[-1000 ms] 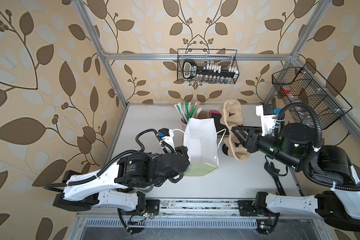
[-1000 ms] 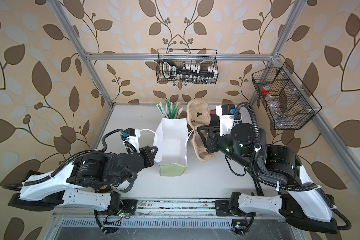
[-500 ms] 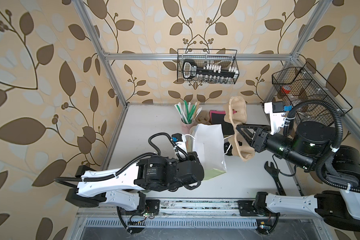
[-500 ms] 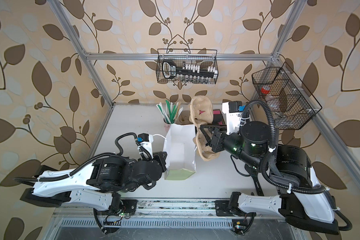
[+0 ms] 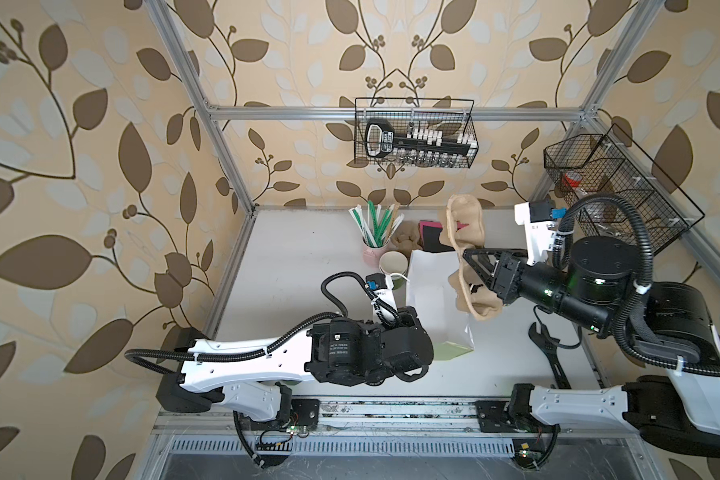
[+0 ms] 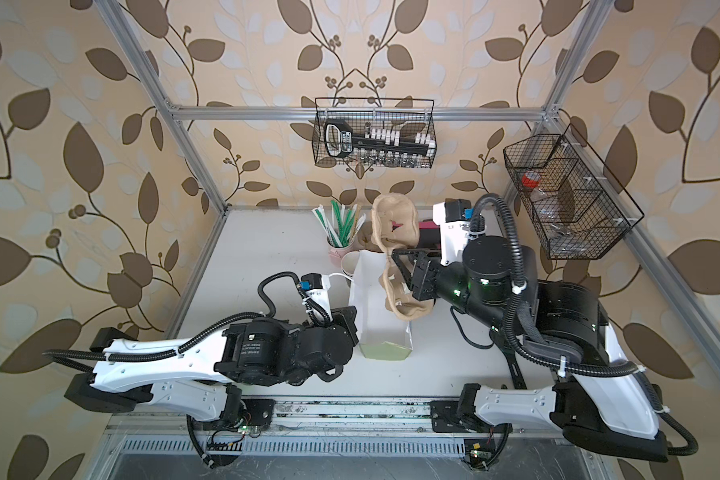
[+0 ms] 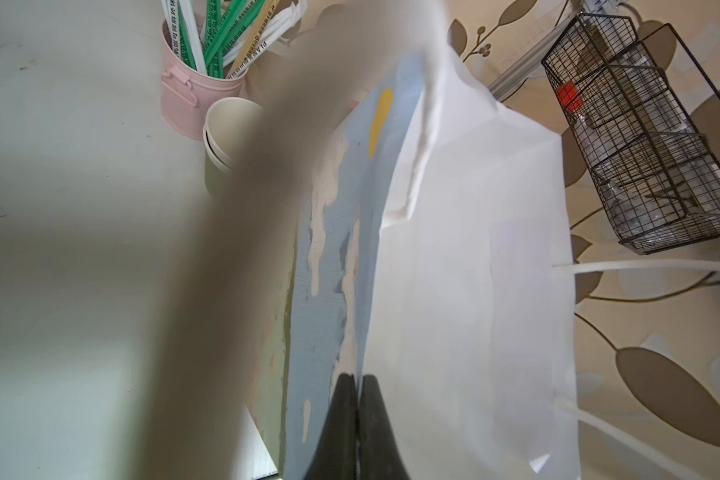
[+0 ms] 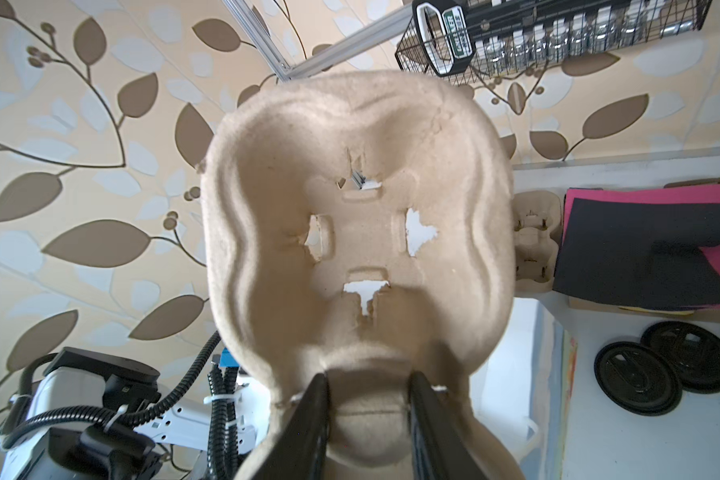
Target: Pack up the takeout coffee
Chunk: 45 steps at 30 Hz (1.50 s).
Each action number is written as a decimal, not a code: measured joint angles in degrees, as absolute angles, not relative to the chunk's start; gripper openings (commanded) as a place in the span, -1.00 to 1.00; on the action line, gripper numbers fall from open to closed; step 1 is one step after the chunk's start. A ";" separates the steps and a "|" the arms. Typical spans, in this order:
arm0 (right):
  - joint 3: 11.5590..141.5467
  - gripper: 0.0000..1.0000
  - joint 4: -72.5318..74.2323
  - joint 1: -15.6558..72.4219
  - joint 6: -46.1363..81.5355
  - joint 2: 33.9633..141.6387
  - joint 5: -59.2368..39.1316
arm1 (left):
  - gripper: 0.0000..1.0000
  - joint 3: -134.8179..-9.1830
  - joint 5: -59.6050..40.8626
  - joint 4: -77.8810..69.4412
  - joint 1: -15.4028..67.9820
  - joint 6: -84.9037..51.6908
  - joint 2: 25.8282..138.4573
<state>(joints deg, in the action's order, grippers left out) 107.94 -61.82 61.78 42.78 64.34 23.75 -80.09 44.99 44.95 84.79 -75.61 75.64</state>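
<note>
Pinched together on the edge of one wall of a white paper bag (image 7: 474, 249), the left gripper (image 7: 357, 379) is seen with its two black fingers meeting on the paper. In both top views the bag is shown standing on its green base in the middle of the table (image 5: 292, 270), mouth open upward, with the left arm at its left side. The right gripper (image 8: 368, 378) is clamped on the middle of a moulded pulp cup carrier (image 8: 358, 174), the narrow waist between its two pockets being gripped between its parted fingers. The carrier is held upright on edge at the bag's right rim; whether its lower end is inside the bag or just beside it cannot be told. Just beyond the bag's far left corner a stack of green paper cups (image 5: 393, 266) is set, and close behind it a pink tin of wrapped straws (image 5: 373, 249). At the far side of the table a second pulp carrier (image 8: 533, 245) and a pile of pink and black sheets (image 8: 649, 249) are laid, and near them two loose black lids (image 8: 636, 382) lie flat, touching each other. A black wrench (image 5: 543, 345) is seen on the near right of the table. The takeout coffee cannot be made out in any view, so its place cannot be told.
</note>
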 measured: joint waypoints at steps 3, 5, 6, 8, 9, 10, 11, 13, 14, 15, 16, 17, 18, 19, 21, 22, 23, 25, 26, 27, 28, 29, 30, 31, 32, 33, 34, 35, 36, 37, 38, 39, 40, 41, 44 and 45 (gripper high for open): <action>107.42 -0.34 -61.84 62.26 43.75 65.52 23.81 | -1.00 -79.13 45.01 43.31 84.79 -76.97 77.30; 107.35 -0.35 -61.89 63.13 44.18 65.91 24.16 | -1.00 -78.54 45.06 42.70 84.79 -78.15 78.24; 107.35 -0.35 -61.87 63.57 44.42 66.04 24.47 | -1.00 -78.35 45.10 42.50 84.79 -78.59 78.52; 107.35 -0.35 -61.87 64.69 44.97 66.30 25.43 | -1.00 -77.80 45.30 41.80 84.79 -79.94 78.94; 107.37 -0.34 -61.84 65.19 45.10 66.46 25.93 | -1.00 -77.47 45.43 41.47 84.79 -80.44 78.98; 107.37 -0.34 -61.82 65.65 45.23 66.67 26.35 | -1.00 -77.14 45.50 41.28 84.79 -81.08 78.98; 107.37 -0.34 -61.84 66.02 45.41 66.94 26.65 | -1.00 -76.79 45.54 40.91 84.79 -81.56 78.98; 107.33 -0.33 -61.87 66.32 45.69 67.59 27.09 | -1.00 -75.92 45.65 39.92 84.79 -82.43 78.98; 106.96 -0.34 -61.60 66.39 45.87 67.83 27.27 | -1.00 -75.20 45.67 39.20 84.79 -82.76 78.91; 106.28 -0.33 -61.28 66.39 46.06 67.90 27.35 | -1.00 -74.56 45.69 38.61 84.79 -82.96 78.83; 105.19 -0.33 -60.99 66.39 46.22 67.85 27.49 | -1.00 -73.56 45.71 37.71 84.79 -83.05 78.67; 104.03 -0.34 -60.84 66.41 46.35 67.83 27.55 | -1.00 -72.42 45.84 36.64 84.79 -83.11 78.41; 103.15 -0.34 -60.82 66.43 46.48 67.85 27.70 | -1.00 -71.48 45.98 35.66 84.79 -83.13 78.06; 102.19 -0.34 -60.71 66.43 46.52 67.92 27.81 | -1.00 -70.54 46.09 34.65 84.79 -83.13 77.60; 100.55 -0.34 -60.38 66.57 46.52 67.99 28.01 | -1.00 -69.36 46.19 33.32 84.79 -83.11 76.75; 99.92 -0.34 -60.20 66.65 46.50 68.01 28.14 | -1.00 -69.08 46.30 32.80 84.79 -83.13 76.47; 99.46 -0.34 -60.16 66.76 46.52 68.07 28.29 | -1.00 -69.01 46.30 32.56 84.79 -83.11 76.34; 98.83 -0.35 -59.94 66.94 46.50 68.27 28.93 | -0.85 -69.01 46.28 32.03 84.79 -83.09 76.31; 98.43 -0.34 -59.57 67.16 46.50 68.34 29.34 | -0.72 -68.99 46.28 31.79 84.79 -83.00 76.29; 98.02 -0.35 -59.20 67.26 46.48 68.38 29.63 | -0.60 -68.99 46.30 31.62 84.79 -82.78 76.23; 97.58 -0.34 -58.89 67.44 46.44 68.38 29.98 | -0.45 -68.97 46.33 31.42 84.79 -82.56 76.05; 97.14 -0.34 -58.54 67.51 46.24 68.40 30.20 | -0.36 -68.75 46.39 31.03 84.79 -82.46 75.66; 96.90 -0.34 -58.41 67.51 46.11 68.45 30.41 | -0.30 -68.40 46.44 30.70 84.79 -82.11 75.16; 96.66 -0.34 -58.24 67.51 45.91 68.58 30.68 | -0.24 -67.99 46.50 30.48 84.79 -81.87 74.46; 96.44 -0.34 -57.98 67.51 45.76 68.73 31.05 | -0.21 -67.55 46.54 30.24 84.79 -81.58 73.67; 96.27 -0.34 -57.76 67.51 45.60 68.88 31.31 | -0.19 -67.16 46.65 30.13 84.79 -81.28 72.86; 96.12 -0.34 -57.65 67.51 45.58 69.12 31.68 | -0.15 -66.76 46.76 30.11 84.79 -81.10 71.96; 95.98 -0.34 -57.58 67.51 45.58 69.41 32.01 | -0.09 -66.41 46.92 30.11 84.79 -80.93 71.13; 95.92 -0.35 -57.56 67.51 45.58 69.65 32.29 | -0.08 -66.15 47.05 30.15 84.79 -80.73 70.43; 95.90 -0.35 -57.56 67.51 45.60 69.95 32.60 | -0.06 -65.91 47.13 30.13 84.79 -80.51 69.71; 95.88 -0.35 -57.56 67.51 45.65 70.24 32.91 | -0.06 -65.80 47.18 30.17 84.79 -80.27 69.12; 95.88 -0.35 -57.58 67.51 45.67 70.52 33.21 | -0.06 -65.78 47.20 30.22 84.79 -80.03 68.62; 95.88 -0.35 -57.65 67.51 45.84 70.78 33.63 | -0.06 -65.76 47.22 30.24 84.79 -79.77 68.16; 95.90 -0.35 -57.69 67.51 46.00 71.07 34.11 | -0.05 -65.76 47.31 30.33 84.79 -79.53 67.68; 95.90 -0.35 -57.84 67.51 46.41 71.79 35.18 | -0.06 -65.19 48.14 30.81 84.79 -78.37 65.91; 95.90 -0.35 -57.89 67.51 46.52 71.96 35.44 | -0.05 -64.93 48.47 31.16 84.79 -77.95 65.19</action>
